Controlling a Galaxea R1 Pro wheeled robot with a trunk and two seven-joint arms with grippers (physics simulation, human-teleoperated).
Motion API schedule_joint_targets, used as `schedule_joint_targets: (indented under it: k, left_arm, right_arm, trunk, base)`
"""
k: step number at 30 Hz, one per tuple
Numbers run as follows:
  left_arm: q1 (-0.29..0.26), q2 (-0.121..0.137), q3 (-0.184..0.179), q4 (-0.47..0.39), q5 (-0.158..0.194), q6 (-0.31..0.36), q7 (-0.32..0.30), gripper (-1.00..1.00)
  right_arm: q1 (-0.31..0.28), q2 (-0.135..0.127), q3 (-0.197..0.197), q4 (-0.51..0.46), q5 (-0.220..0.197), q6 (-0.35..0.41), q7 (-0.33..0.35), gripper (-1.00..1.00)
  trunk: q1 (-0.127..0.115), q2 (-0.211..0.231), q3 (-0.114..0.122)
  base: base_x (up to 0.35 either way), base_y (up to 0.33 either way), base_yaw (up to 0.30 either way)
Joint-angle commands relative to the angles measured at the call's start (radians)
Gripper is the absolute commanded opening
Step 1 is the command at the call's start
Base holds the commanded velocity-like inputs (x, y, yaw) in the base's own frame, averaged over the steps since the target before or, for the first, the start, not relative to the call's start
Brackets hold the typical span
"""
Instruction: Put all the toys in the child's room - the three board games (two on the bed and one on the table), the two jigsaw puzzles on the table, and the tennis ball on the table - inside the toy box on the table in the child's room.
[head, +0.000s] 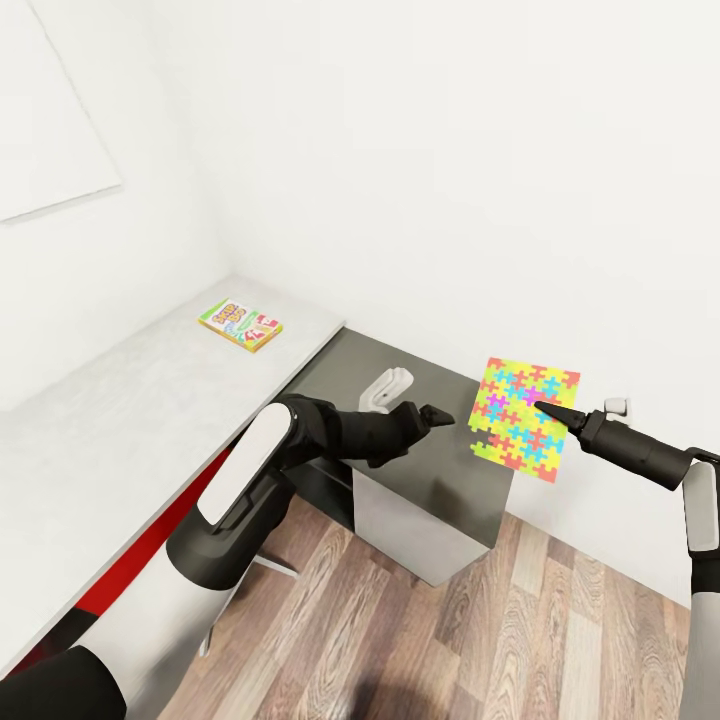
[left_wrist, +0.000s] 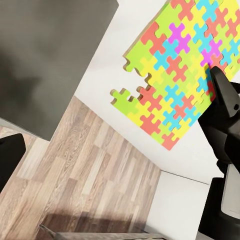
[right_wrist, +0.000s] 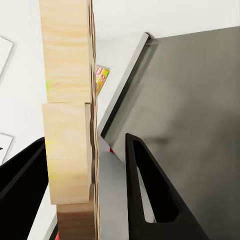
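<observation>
My right gripper (head: 548, 408) is shut on a jigsaw puzzle (head: 525, 420), holding it upright in the air in front of the white wall. Its coloured face shows as the puzzle (left_wrist: 175, 65) in the left wrist view. The right wrist view sees the puzzle (right_wrist: 70, 125) edge-on with its wooden back, clamped between black fingers (right_wrist: 150, 200). My left gripper (head: 437, 414) is open and empty, just left of the puzzle and not touching it. A Skip-Bo board game (head: 240, 325) lies flat at the far end of the light grey table (head: 120, 420). The toy box, tennis ball and bed are out of view.
A dark grey panel (head: 430, 460) joins the table's end and the white bracket-like object (head: 388, 388) in front of it is part of my left wrist. Wood-plank floor (head: 450, 640) stretches below the arms. The small white thing beside the puzzle is part of my right wrist. Something red (head: 130, 560) shows under the table's edge.
</observation>
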Motion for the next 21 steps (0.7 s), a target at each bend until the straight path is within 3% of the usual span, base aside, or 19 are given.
schedule_joint_targets:
  k: [1, 9, 21]
  left_arm:
    - [-0.001, 0.0, 0.001, -0.001, 0.006, 0.002, 0.008, 1.0]
    - [0.003, -0.002, 0.001, 0.007, 0.005, 0.003, 0.003, 1.0]
    - [0.026, 0.0, 0.001, 0.031, -0.005, 0.006, -0.061, 1.0]
  right_arm:
    - [-0.001, 0.0, -0.001, 0.0, 0.004, 0.003, 0.006, -1.0]
    - [0.003, -0.001, -0.001, -0.005, 0.004, 0.003, 0.006, -1.0]
    - [0.019, -0.008, -0.001, -0.022, 0.001, 0.003, 0.005, -1.0]
  trunk:
    - [0.001, -0.002, -0.002]
    - [0.001, -0.002, -0.001]
    - [0.001, -0.002, 0.007]
  base:
    - [0.0, 0.0, 0.0]
    - [0.0, 0.0, 0.0]
    - [-0.004, 0.0, 0.0]
